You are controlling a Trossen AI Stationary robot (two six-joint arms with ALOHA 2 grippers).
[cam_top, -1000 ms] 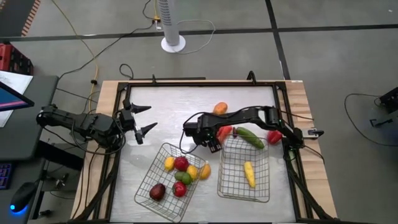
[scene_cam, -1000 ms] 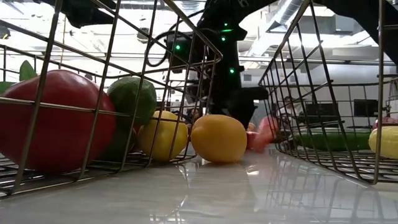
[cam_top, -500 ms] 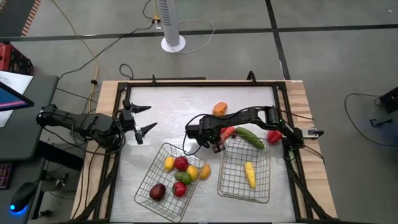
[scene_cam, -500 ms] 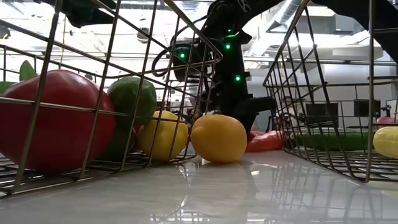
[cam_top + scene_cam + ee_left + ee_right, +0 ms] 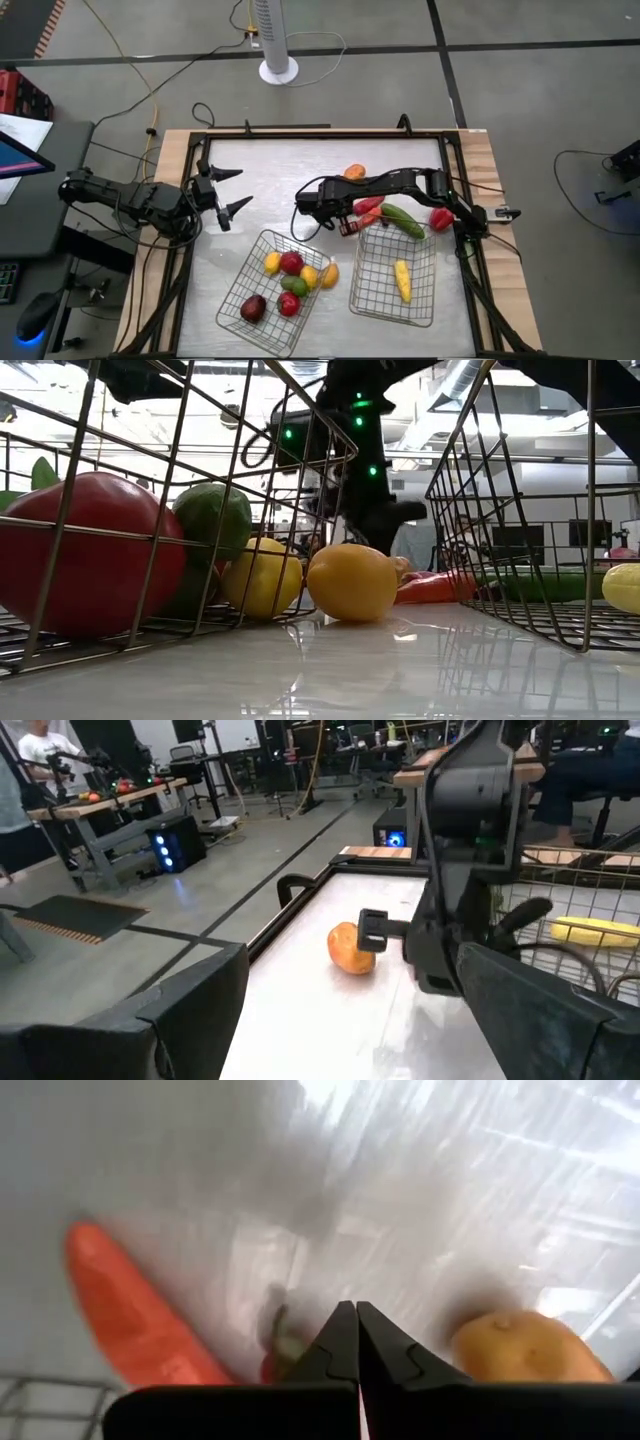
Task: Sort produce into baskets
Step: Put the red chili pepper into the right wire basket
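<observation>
My right gripper (image 5: 348, 227) is shut just off the far left corner of the right basket (image 5: 393, 300), with nothing between its tips (image 5: 357, 1330). Two red chilies (image 5: 368, 211) lie flat on the table beside it, and one of them (image 5: 125, 1315) shows long and red in the right wrist view. The green cucumber (image 5: 402, 220) and a red piece (image 5: 441, 219) lie farther right. A yellow piece (image 5: 401, 280) rests in the right basket. The left basket (image 5: 232, 305) holds several round pieces. My left gripper (image 5: 230, 192) waits open at the table's left side. My right gripper's shut fingers point down at the table, right beside a chili's green stem end (image 5: 285, 1348). I cannot tell whether they touch it. Nothing is pinched between them.
An orange fruit (image 5: 354, 172) sits on the table beyond the right arm and also shows in the left wrist view (image 5: 352, 948). A yellow-orange round piece (image 5: 350, 582) rests on the table against the left basket's right side. The table's far left part is bare.
My right gripper has shut, staying by the right basket's far left corner. A red chili that stood tilted beside it now lies flat on the table. The right basket has shifted slightly toward the table's right.
</observation>
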